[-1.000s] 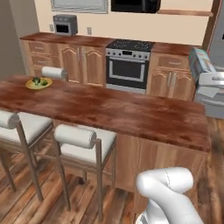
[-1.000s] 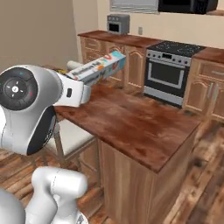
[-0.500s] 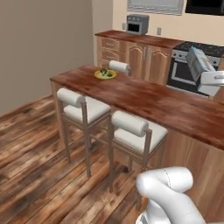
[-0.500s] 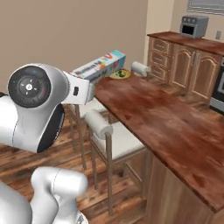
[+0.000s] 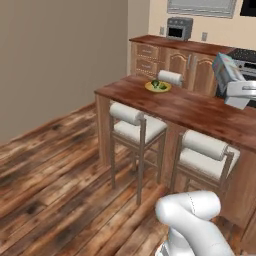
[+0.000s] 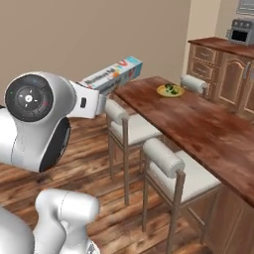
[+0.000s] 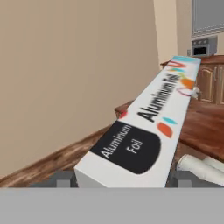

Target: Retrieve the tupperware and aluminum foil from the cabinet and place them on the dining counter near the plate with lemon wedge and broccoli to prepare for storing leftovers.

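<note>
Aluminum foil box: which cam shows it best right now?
Hand view: the aluminum foil runs lengthwise up the frame from between the gripper's fingertips, label readable. The right base view shows its side, sticking out past the arm toward the dining counter. The left base view catches just one end at the right edge.

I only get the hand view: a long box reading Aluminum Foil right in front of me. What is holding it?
Observer: The gripper is clamped on the aluminum foil, carried in the air beside the dining counter.
Operator: Is there food on that counter?
Observer: Yes, a yellow plate with broccoli sits near the far end.
Operator: Anything under the counter?
Observer: Two cream-cushioned stools stand along its side.
</note>
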